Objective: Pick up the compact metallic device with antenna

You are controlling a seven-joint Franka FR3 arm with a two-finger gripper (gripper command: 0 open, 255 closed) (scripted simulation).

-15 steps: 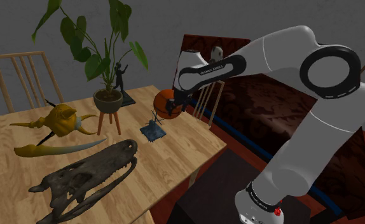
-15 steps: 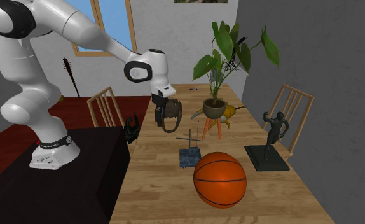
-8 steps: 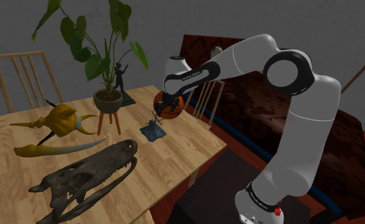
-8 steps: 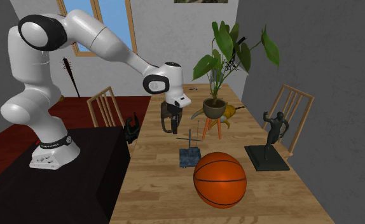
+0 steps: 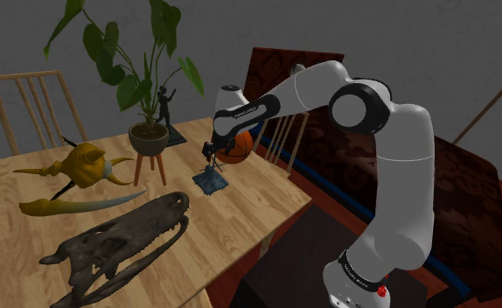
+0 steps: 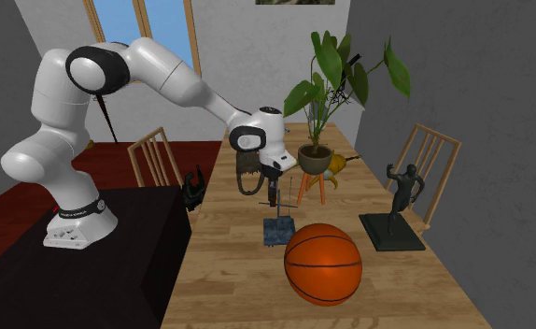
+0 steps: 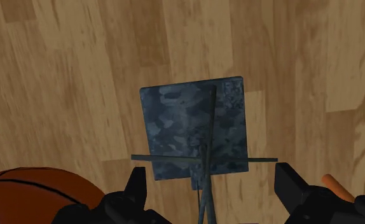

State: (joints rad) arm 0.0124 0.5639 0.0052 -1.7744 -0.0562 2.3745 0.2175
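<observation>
The gripper (image 7: 212, 181) was seen poised just above the device (image 7: 194, 127), its jaws spread wide on either side of the antenna, with nothing clasped. The device was found standing on the table (image 5: 240, 210), and the ball (image 5: 236, 147) was seen near it, at about one o'clock in the shoulder view.

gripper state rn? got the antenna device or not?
Gripper: open, holding nothing. It hovers over the blue-grey device, whose antenna rises between the jaws, unclasped.
</observation>
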